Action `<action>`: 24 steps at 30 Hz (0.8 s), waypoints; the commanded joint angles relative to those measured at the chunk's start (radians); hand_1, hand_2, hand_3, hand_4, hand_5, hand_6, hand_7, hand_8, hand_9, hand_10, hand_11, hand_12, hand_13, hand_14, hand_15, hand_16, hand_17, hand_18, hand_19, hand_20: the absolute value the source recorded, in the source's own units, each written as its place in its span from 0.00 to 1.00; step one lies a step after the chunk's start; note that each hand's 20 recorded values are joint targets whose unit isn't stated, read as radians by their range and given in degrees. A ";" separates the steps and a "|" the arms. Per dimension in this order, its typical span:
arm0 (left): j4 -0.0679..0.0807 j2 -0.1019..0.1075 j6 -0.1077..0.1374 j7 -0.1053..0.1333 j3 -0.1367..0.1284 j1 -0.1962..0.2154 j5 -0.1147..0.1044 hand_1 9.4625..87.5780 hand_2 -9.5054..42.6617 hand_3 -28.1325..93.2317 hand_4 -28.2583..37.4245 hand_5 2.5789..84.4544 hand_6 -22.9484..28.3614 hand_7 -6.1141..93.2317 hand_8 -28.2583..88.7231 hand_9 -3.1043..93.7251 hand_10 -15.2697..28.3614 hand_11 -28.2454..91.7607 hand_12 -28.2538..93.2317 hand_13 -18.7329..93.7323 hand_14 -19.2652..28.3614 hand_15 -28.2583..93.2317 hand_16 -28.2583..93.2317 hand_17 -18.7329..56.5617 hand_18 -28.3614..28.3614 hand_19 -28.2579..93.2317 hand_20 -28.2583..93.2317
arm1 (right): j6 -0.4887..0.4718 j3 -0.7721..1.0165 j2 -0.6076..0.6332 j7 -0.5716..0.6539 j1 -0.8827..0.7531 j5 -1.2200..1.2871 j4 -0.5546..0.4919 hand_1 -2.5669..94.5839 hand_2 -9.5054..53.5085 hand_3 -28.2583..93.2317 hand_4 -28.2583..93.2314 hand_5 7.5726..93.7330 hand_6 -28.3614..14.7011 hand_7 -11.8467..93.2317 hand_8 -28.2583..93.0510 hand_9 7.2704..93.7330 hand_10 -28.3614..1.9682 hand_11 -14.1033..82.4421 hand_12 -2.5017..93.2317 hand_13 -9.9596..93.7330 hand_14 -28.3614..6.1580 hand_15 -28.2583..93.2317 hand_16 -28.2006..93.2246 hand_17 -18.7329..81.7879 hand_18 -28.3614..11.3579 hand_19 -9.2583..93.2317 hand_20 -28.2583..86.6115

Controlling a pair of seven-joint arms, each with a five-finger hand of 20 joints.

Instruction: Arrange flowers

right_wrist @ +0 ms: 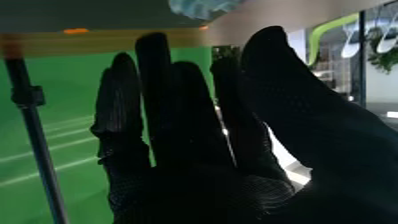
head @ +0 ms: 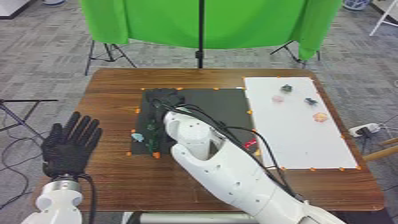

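My right hand (head: pixel 162 96) is at the dark mat's far left part, its arm crossing the mat from the lower right. In the right wrist view the right hand (right_wrist: pixel 191 145) is open, its fingers extended and holding nothing. A pale blue flower (head: pixel 137 136) lies at the mat's left edge, beside a dark green stem (head: pixel 152 139). A pale blue flower (right_wrist: pixel 202 7) also appears beyond the fingertips in the right wrist view. A red flower (head: pixel 250 143) is partly hidden near the right forearm. My left hand (head: pixel 67 146) is held up open, fingers pointing upward, at the table's left side.
The dark mat (head: pixel 226 100) adjoins a white board (head: pixel 298 145) on the right. On the board lie a pink flower (head: pixel 277 98), a dark green one (head: pixel 286 88), a blue-grey one (head: pixel 310 101) and a peach one (head: pixel 321 117). Cables hang along my right arm.
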 commanded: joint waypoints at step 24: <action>-0.001 -0.050 0.009 -0.030 -0.019 0.042 0.000 0.19 0.55 0.86 0.00 0.48 0.63 0.16 0.16 0.42 0.71 0.41 0.31 0.42 0.74 0.51 0.17 0.16 0.73 0.53 0.33 | -0.086 0.066 0.077 -0.004 -0.032 0.107 -0.162 0.52 0.00 0.93 0.00 0.63 0.65 0.29 0.11 0.46 0.34 0.23 0.15 0.51 0.37 0.51 0.34 0.42 0.10 0.84 0.51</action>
